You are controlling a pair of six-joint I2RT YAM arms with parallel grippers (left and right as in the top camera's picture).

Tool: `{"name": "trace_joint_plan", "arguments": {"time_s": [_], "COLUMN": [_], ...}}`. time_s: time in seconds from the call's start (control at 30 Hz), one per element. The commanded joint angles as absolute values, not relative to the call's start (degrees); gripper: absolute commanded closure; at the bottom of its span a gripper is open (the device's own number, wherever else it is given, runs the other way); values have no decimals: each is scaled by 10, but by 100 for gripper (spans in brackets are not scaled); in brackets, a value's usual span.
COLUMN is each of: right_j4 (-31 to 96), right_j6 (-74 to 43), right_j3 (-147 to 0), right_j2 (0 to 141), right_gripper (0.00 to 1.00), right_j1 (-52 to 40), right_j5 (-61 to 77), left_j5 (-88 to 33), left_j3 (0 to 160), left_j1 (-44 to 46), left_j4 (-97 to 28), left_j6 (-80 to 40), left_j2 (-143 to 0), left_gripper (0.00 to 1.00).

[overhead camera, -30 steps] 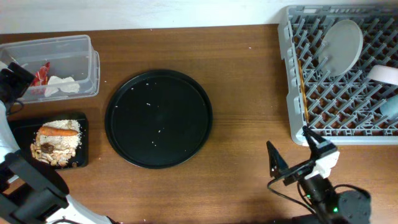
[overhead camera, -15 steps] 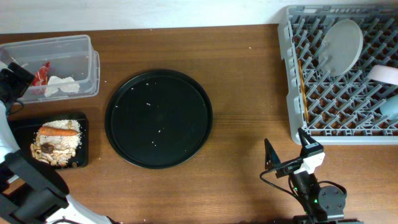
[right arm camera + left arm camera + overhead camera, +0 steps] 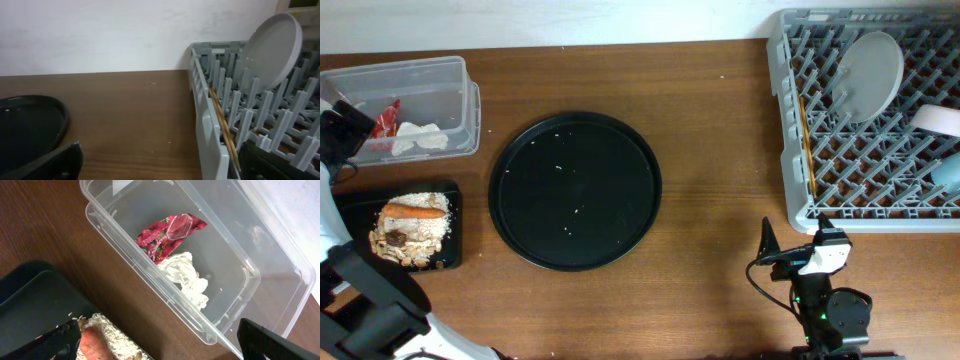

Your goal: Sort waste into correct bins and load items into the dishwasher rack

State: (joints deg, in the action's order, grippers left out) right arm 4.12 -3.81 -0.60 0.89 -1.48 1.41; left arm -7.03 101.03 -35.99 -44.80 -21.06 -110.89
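Apparently sorted: napkin (image 3: 187, 277), wrapper (image 3: 167, 235) in tub (image 3: 260, 275); carrot (image 3: 417, 211) on small tray (image 3: 350, 205); plate (image 3: 872, 72), chopsticks (image 3: 807, 140) in rack (image 3: 880, 218). Left gripper (image 3: 159, 325) near tub, right gripper (image 3: 798, 245) near rack front wall, both spread wide, empty. Risk: careless swing clips wall, jolts plate off pegs.
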Motion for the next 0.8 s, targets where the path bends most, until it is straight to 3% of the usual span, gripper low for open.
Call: {"name": "trace_joint_plan", "arguments": {"time_s": [0.0, 0.77], "right_j4": [46, 45], "right_j6": [-34, -34], "right_j3": [-3, -3], "right_j2": [2, 2], "right_gripper": [2, 2], "right_j1": [-11, -11], "right_j5": [-1, -1], "left_j5": [-72, -72], "left_j3": [1013, 1013], "left_j1": [-362, -365], "left_j4": [-447, -447], "left_j6": [-212, -212], "left_j2": [-1102, -1107], "left_gripper": [1, 1]}}
